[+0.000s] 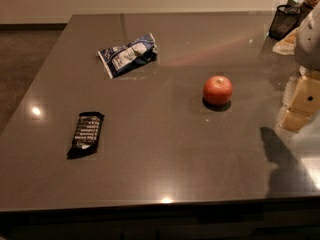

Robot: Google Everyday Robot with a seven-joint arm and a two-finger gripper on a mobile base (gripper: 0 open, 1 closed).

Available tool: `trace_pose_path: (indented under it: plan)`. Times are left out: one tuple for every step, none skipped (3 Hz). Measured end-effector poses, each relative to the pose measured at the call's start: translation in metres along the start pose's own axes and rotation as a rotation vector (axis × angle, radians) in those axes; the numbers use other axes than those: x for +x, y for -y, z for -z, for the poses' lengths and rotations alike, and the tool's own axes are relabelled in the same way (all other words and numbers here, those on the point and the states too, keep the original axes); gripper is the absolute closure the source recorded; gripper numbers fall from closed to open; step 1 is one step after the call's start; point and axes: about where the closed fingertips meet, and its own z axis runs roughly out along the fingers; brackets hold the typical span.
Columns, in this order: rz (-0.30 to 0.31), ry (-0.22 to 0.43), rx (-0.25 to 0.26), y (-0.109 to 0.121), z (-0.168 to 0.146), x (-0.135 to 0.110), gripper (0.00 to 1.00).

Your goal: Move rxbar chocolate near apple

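Observation:
The rxbar chocolate (86, 133) is a flat black wrapper with white text, lying on the dark grey table (165, 149) at the front left. The apple (217, 90) is round, red-orange and shiny, standing right of the table's middle. The two are well apart. My gripper (299, 106) hangs at the right edge of the view, pale and yellowish, to the right of the apple and far from the bar. It holds nothing that I can see. Its shadow falls on the table at the front right.
A blue-and-white snack bag (128, 54) lies at the back left of the middle. A black mesh basket (284, 21) sits at the back right corner. The table's left edge drops to the carpeted floor (22, 69).

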Motion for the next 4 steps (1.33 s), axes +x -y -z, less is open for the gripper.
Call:
trace_pose_path:
  plan:
    - [0.004, 0.000, 0.004, 0.001, 0.001, -0.001, 0.00]
    - [0.070, 0.026, -0.011, 0.004, 0.001, -0.030, 0.00]
    - [0.164, 0.072, -0.042, 0.007, -0.011, -0.080, 0.00]
    - [0.255, 0.108, -0.071, 0.007, -0.030, -0.130, 0.00]
